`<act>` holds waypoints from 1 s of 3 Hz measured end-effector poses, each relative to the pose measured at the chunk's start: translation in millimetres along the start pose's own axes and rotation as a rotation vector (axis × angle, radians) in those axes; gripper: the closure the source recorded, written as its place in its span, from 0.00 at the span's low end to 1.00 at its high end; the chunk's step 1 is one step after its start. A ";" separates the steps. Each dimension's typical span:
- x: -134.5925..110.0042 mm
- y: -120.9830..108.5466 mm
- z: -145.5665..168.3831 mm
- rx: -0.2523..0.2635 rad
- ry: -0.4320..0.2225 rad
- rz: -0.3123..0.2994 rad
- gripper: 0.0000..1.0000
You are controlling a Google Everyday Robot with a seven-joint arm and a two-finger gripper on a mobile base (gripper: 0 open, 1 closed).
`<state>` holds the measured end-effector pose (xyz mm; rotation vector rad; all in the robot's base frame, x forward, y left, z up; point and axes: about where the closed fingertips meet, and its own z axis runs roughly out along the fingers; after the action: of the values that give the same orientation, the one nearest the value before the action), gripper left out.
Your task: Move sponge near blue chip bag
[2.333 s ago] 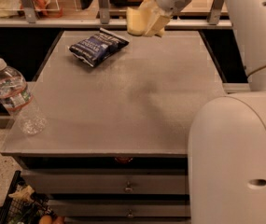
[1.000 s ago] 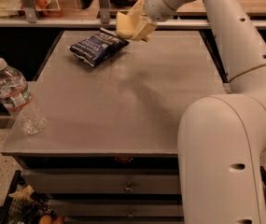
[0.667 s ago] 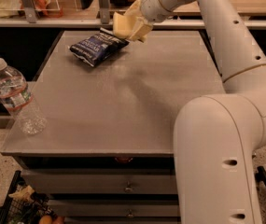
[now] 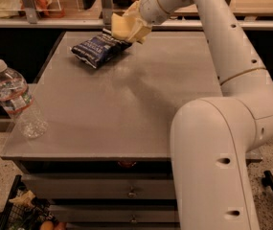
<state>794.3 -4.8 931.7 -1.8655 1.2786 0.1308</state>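
Observation:
The blue chip bag (image 4: pixel 99 48) lies crinkled on the far left part of the grey table (image 4: pixel 126 109). My gripper (image 4: pixel 129 27) reaches in from the upper right and is shut on the pale yellow sponge (image 4: pixel 121 27). It holds the sponge well above the table, at the bag's right end, over its edge. I cannot tell whether the sponge touches the bag.
A clear water bottle (image 4: pixel 16 99) stands at the table's front left corner. My white arm (image 4: pixel 232 128) fills the right side of the view. A shelf rail (image 4: pixel 54 22) runs behind the table. Drawers (image 4: pixel 102 188) sit under the tabletop.
My gripper has carried the sponge to the left and down, from the table's far middle to the right end of the chip bag.

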 end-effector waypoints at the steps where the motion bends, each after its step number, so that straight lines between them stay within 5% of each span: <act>1: -4.3 0.1 8.3 -0.012 -0.018 -0.007 1.00; 3: -8.4 -2.8 19.8 -0.016 -0.036 -0.003 0.59</act>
<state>799.7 15.2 925.1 -1.8705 1.2538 0.1726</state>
